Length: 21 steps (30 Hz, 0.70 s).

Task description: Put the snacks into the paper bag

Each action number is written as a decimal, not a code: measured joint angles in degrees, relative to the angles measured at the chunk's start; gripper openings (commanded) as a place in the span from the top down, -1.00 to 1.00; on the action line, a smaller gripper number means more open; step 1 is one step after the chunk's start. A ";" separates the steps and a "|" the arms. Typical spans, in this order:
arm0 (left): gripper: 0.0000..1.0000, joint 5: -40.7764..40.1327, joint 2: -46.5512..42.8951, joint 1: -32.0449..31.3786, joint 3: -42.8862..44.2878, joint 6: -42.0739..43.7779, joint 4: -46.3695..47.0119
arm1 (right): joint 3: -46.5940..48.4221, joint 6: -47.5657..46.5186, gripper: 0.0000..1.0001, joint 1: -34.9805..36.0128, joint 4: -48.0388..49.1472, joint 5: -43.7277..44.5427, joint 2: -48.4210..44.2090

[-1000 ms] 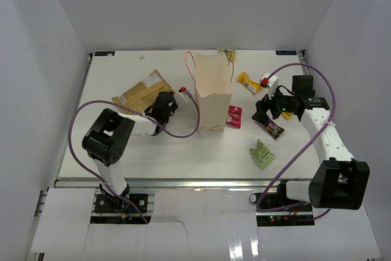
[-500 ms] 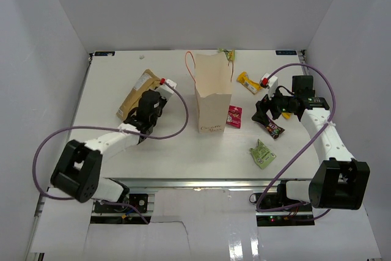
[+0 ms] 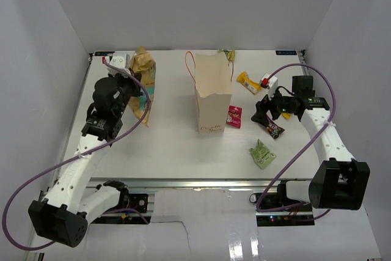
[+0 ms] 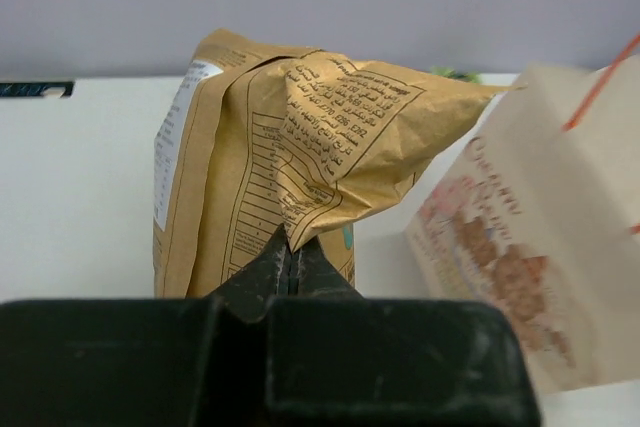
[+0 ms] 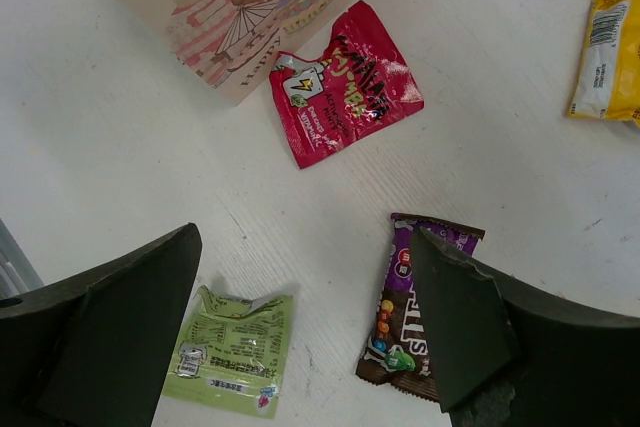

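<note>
One snack is in hand: the left gripper (image 4: 290, 247) is pinched tight on a crumpled corner of the large tan-gold chip bag (image 3: 144, 80), at the far left, its long axis reading far-to-near from above; the tall cream paper bag (image 3: 214, 99) stands well to its right, mouth up, so the carry should go rightward; the right gripper (image 5: 300, 317), jaws wide, hovers over the dark purple packet (image 5: 410, 317).

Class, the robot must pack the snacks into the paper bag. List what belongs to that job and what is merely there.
Job: chip bag, red packet, purple packet, green packet, yellow packet, paper bag.
Merely there: cables, table.
</note>
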 measured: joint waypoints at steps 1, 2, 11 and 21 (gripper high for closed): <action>1.00 1.11 0.07 0.00 2.10 -0.57 -0.28 | 0.00 0.02 -0.80 0.00 -0.04 -0.02 -0.02; 1.00 2.56 0.35 0.00 4.81 -1.09 -1.09 | 0.00 0.00 -0.80 0.00 -0.09 -0.13 -0.07; 1.00 11.93 7.65 -0.02 29.16 -5.53 0.26 | 0.00 0.02 -0.80 0.00 -0.13 -0.22 -1.11; 1.00 27.30 29.75 -0.07 54.34 -18.60 8.37 | 0.00 0.04 -0.80 0.00 -0.15 -0.35 -1.66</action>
